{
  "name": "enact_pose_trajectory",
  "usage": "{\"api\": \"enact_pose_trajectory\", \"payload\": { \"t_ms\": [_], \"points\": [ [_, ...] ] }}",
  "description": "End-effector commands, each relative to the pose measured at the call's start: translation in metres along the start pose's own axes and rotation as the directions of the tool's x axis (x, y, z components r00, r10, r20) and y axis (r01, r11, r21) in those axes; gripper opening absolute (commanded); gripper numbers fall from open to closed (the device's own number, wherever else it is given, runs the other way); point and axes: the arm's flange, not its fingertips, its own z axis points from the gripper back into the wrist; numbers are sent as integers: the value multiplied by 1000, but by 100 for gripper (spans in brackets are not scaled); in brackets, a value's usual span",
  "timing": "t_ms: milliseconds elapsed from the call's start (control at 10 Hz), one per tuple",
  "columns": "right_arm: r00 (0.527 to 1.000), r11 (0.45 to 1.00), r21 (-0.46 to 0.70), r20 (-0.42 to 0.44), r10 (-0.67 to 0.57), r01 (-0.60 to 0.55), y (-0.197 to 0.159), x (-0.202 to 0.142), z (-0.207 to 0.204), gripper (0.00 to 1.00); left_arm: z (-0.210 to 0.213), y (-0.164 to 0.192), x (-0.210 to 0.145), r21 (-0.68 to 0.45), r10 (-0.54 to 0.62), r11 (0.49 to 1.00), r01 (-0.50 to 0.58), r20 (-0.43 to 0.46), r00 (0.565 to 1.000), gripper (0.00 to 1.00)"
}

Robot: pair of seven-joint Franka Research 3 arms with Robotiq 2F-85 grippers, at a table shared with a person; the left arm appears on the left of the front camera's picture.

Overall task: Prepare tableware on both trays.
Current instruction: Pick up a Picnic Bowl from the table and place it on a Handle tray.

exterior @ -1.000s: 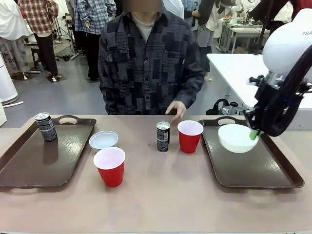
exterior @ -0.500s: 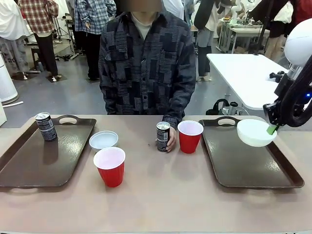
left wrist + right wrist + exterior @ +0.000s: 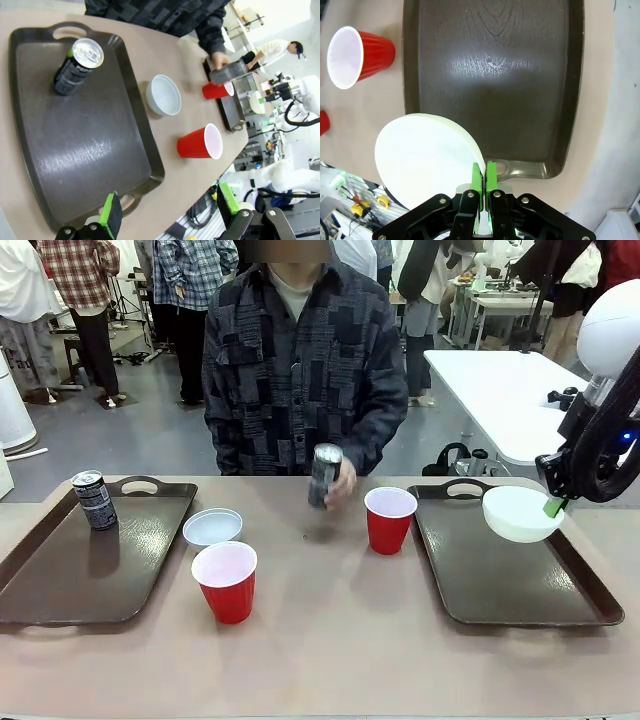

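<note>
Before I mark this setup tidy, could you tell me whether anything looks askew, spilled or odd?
Nothing is spilled or damaged. Only the drink can is askew: it leans in the person's hand above the table. The white bowl hangs by its rim from the right gripper over the right tray's rim.

1 can on left tray; 1 bowl just right of tray.

1. Two dark brown trays with handles.
2. Two red cups with white insides.
3. Two small white bowls.
4. Two slim dark cans with silver tops.
5. One person.
</note>
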Motion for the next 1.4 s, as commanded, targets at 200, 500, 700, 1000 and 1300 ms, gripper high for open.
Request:
{"api": "enact_pose_trajectory", "payload": {
  "t_ms": [200, 500, 700, 1000, 1300],
  "points": [
    [1000, 998, -62, 3, -9, 9, -22, 39, -38, 4, 1, 0, 0, -12, 1, 1000, -1, 9, 1000, 100],
    [996, 999, -32, -93, -16, 13, -28, 43, -56, 4, 1, 0, 0, -12, 1, 1000, -1, 9, 1000, 100],
    [974, 976, -86, -124, 189, -200, 10, -90, 1, 4, 1, 0, 0, -12, 1, 1000, -1, 9, 1000, 100],
    [978, 979, -139, -166, 126, -149, 7, -99, 0, 4, 1, 0, 0, -12, 1, 1000, -1, 9, 1000, 100],
    [974, 980, -131, -189, 122, -148, 8, -96, -6, 4, 1, 0, 0, -12, 1, 1000, -1, 9, 1000, 100]
  ]
}}
